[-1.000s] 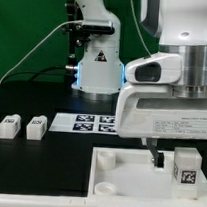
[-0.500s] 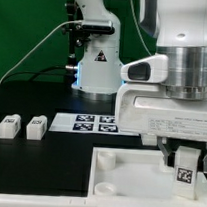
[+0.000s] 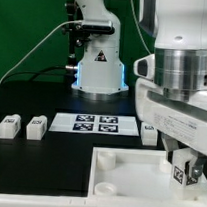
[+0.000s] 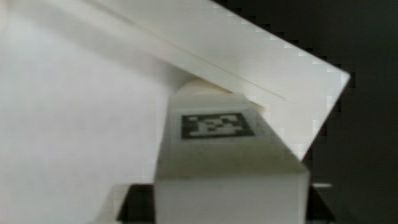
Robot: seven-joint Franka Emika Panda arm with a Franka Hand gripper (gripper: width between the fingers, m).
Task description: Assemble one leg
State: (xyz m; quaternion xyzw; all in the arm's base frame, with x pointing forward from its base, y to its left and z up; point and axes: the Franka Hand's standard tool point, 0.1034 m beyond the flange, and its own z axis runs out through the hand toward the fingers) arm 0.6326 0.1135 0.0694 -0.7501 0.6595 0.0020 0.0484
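My gripper [image 3: 184, 167] is shut on a leg [image 3: 183, 170], a small white post with a square tag, and holds it upright over the right part of the large white tray [image 3: 126, 178]. In the wrist view the leg [image 4: 221, 140] runs out from between my dark fingers [image 4: 137, 197], tag face up, its far end at the tray's corner [image 4: 267, 70]. Whether the leg's lower end touches the tray I cannot tell. Two more legs [image 3: 8, 127] [image 3: 36, 128] lie on the black table at the exterior view's left, and another leg [image 3: 149, 132] lies behind the tray.
The marker board [image 3: 94, 124] lies flat behind the tray. The robot base [image 3: 98, 66] stands at the back with cables beside it. The tray has round corner sockets [image 3: 108, 160]. A green backdrop is at the exterior view's left.
My gripper has turned about its vertical axis while holding the leg over the tray's right part. The tag on the leg now faces more sideways.
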